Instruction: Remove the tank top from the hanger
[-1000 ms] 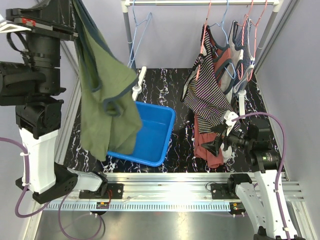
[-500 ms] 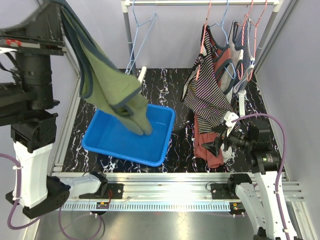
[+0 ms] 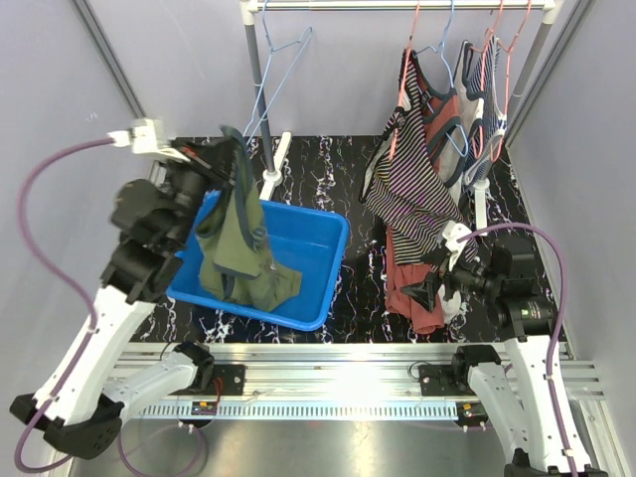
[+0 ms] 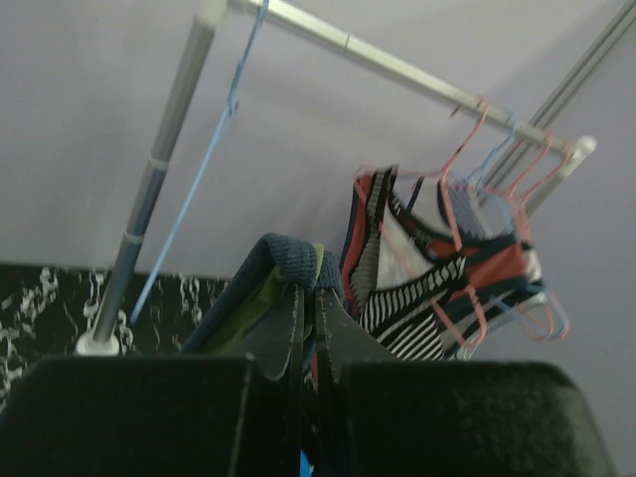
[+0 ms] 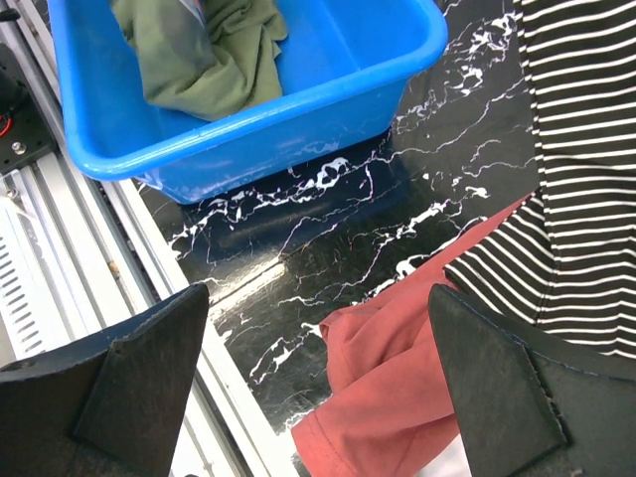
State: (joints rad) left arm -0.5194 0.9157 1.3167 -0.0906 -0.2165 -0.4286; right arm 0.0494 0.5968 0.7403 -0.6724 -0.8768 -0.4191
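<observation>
The green tank top (image 3: 238,248) with navy trim hangs from my left gripper (image 3: 231,149), and its lower part is bunched inside the blue bin (image 3: 323,273). In the left wrist view my left gripper (image 4: 310,298) is shut on the navy strap (image 4: 288,253). A bare blue hanger (image 3: 273,75) hangs on the rail behind it. My right gripper (image 3: 432,278) stands open over the floor, above a red garment (image 5: 397,397) lying there, with nothing between its fingers. The right wrist view shows the tank top (image 5: 204,45) lying in the bin (image 5: 298,109).
A striped garment (image 3: 412,184) and several others hang on coloured hangers at the right of the rail (image 3: 397,5). The rail's left post (image 3: 256,70) rises behind the bin. The metal frame edge (image 3: 328,383) runs along the front.
My left arm has dropped from high on the left to just over the bin, lowering the tank top into it. The right arm has not moved.
</observation>
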